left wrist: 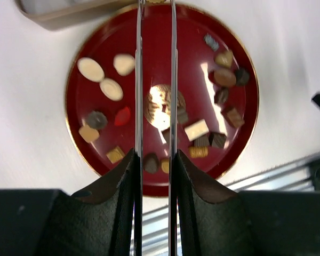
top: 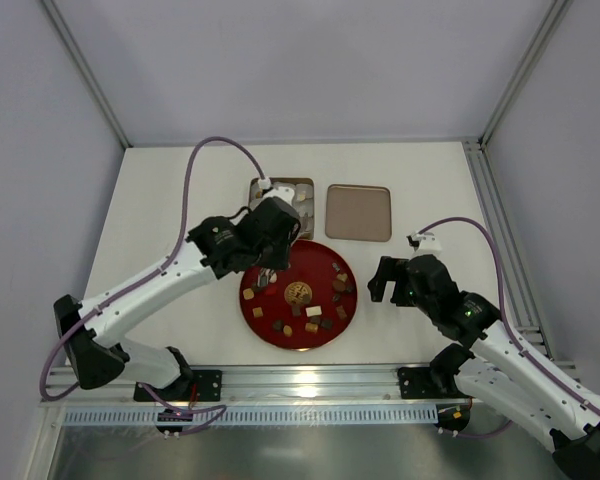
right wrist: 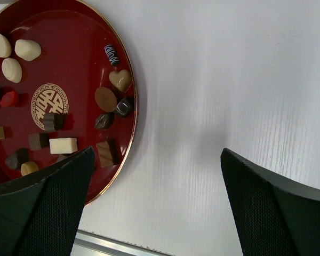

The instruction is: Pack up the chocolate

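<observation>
A round red plate (top: 305, 262) sits in the middle of the white bench (top: 180, 200). The chocolate (top: 314, 311) is mostly spread out on the plate: little brown, tan and white pieces. The left gripper (top: 268, 270) hangs over the upper left part of the plate. Its two thin jaws are close together with a small gap, and I cannot tell if they pinch anything. The right gripper (right wrist: 156, 160) is over the bare bench just to the right of the plate, and its jaws are wide apart with nothing in them. Above the plate in the frame is a small tray (top: 302, 188) with white paper cups, partly hidden by the left arm. A flat brown lid (top: 358, 212) lies just right of it.
</observation>
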